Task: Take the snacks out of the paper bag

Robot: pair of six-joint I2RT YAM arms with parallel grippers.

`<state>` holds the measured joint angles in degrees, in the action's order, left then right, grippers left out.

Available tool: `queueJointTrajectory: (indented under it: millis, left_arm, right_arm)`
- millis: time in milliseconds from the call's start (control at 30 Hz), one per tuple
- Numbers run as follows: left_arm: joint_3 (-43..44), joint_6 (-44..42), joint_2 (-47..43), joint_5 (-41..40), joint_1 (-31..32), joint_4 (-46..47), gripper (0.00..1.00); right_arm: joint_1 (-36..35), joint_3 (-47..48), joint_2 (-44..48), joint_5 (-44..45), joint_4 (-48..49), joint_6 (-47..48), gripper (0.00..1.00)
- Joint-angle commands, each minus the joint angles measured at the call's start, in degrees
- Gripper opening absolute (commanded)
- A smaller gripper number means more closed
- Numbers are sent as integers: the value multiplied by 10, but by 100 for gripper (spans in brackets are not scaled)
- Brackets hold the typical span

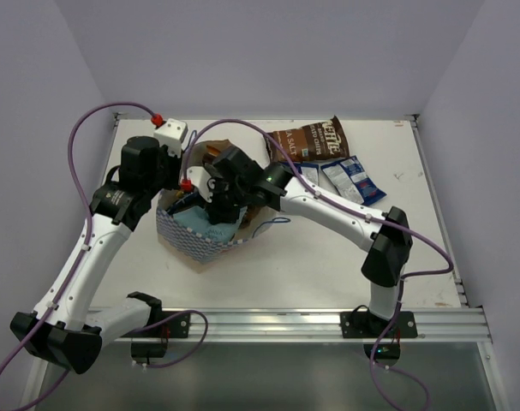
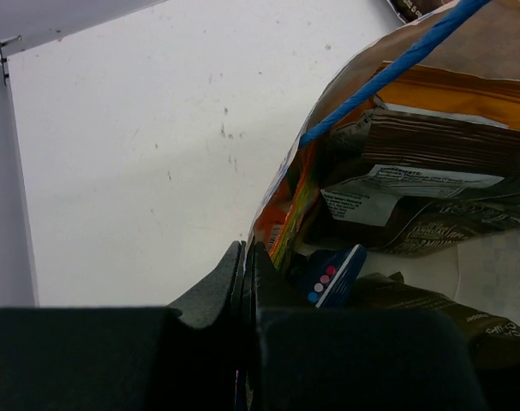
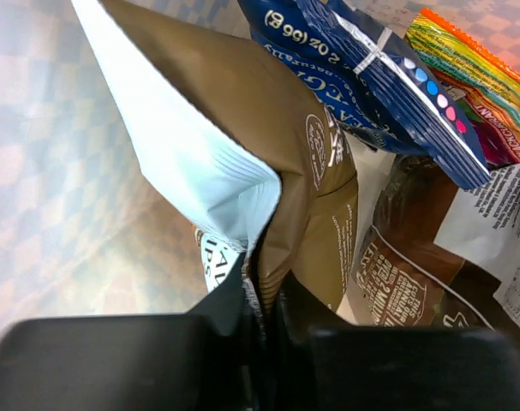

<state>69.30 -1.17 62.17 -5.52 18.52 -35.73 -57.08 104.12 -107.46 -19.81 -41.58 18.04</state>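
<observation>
Both arms crowd over the bag (image 1: 195,240), left of centre on the table (image 1: 328,265), hiding its mouth from above. Inside, the right gripper (image 3: 258,291) is clamped on a brown packet (image 3: 277,145). The left gripper (image 2: 245,257) pinches the bag's rim. A chip bag (image 1: 309,137) and blue packets (image 1: 354,178) lie outside, far right.

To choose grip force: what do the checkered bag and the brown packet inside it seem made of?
Paper bag: matte paper, probably; its checkered wall holds sharp folds. Brown packet: thin plastic film, it seems, satin; fine crinkles and a ribbed sealed edge.
</observation>
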Motion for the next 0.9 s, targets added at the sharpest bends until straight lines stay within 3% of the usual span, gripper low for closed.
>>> queueJointTrajectory:
  millis: [0, 367, 600, 867]
  left_arm:
    - [37, -16, -24, -8, 3, 61, 0]
    - [43, -26, -23, -47, 3, 59, 0]
    - [35, -23, -21, -71, 3, 58, 0]
    - [35, -16, -17, -87, 3, 54, 0]
  right_arm:
    - [-1, -3, 71, -15, 8, 8, 0]
    - [0, 12, 248, -10, -4, 9, 0]
    - [17, 22, 359, 64, 65, -11, 0]
    - [173, -26, 422, 228, 225, -71, 0]
